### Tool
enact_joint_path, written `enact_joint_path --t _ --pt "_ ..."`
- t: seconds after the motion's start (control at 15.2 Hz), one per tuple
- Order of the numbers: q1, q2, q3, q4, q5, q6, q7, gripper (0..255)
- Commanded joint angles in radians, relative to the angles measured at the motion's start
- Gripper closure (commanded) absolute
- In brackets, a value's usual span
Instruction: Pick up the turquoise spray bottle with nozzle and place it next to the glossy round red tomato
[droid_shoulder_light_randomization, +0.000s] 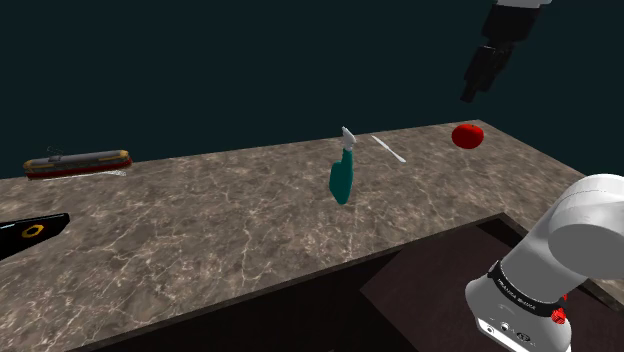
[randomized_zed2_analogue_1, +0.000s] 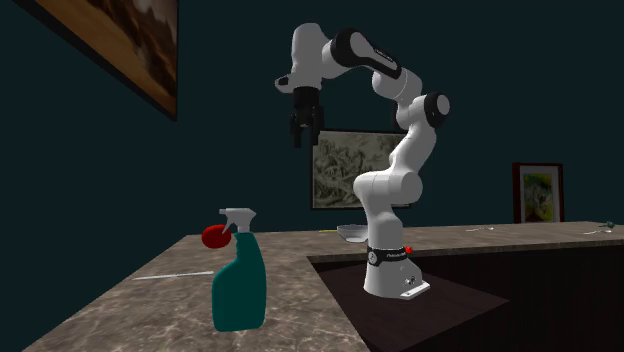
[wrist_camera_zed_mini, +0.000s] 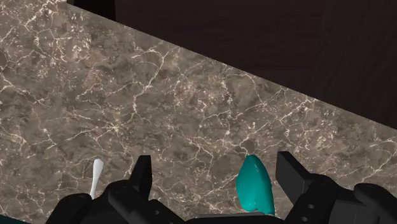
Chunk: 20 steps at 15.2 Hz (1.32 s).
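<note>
Gripper (droid_shoulder_light_randomization: 470, 92) hangs high in the upper right of the shoulder view, fingers spread apart with nothing clasped, so I'm empty-handed. Below it the brown marble counter (droid_shoulder_light_randomization: 200, 230) runs across the middle of the frame. Standing upright on it near the centre is the teal spray bottle (droid_shoulder_light_randomization: 343, 178), white nozzle on top. In the wrist view I see its teal body between my fingers, well below them and untouched. Over at the right of the shoulder view, the red tomato (droid_shoulder_light_randomization: 467, 136) sits on the counter, straight under the gripper in the frame and well apart from the bottle. Between bottle and tomato lies a thin white stick (droid_shoulder_light_randomization: 388, 148).
</note>
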Motion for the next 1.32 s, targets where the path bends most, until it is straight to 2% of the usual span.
enact_joint_path --t 0.0,0.66,1.25 --pt "0.000 0.000 0.000 0.000 0.000 0.000 0.000 0" --pt "0.029 0.213 0.120 -0.073 0.053 0.320 0.160 0" --pt "0.035 0.501 0.224 -0.012 0.031 0.574 0.314 0"
